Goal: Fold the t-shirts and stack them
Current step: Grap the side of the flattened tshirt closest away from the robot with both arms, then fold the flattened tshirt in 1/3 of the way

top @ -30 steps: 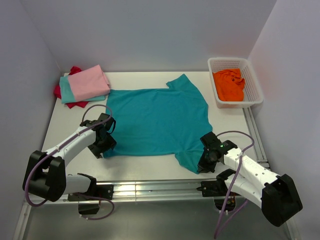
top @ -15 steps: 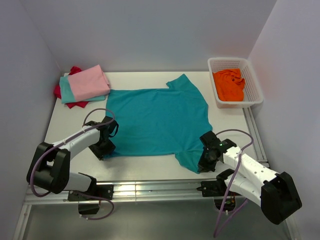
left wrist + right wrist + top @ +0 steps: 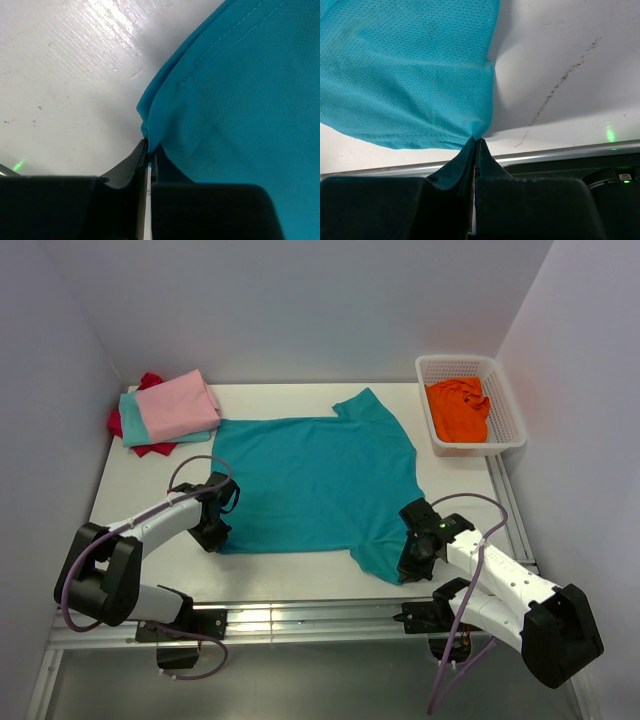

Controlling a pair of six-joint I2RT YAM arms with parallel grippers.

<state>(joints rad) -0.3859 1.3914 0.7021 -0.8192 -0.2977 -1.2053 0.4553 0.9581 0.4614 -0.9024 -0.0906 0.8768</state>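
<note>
The teal t-shirt lies spread flat in the middle of the table. My left gripper is shut on its near left corner; the left wrist view shows the hem of the teal t-shirt pinched between the jaws of the left gripper. My right gripper is shut on the near right corner, where the teal t-shirt bunches into the tips of the right gripper. Folded pink, light aqua and red t-shirts are stacked at the back left. An orange t-shirt lies crumpled in the basket.
A white mesh basket stands at the back right by the wall. The table shows bare white surface left of the teal shirt, and a metal rail runs along the near edge.
The left gripper moved down to the shirt's near left corner and closed on the hem. The right gripper kept its grip and barely moved.
</note>
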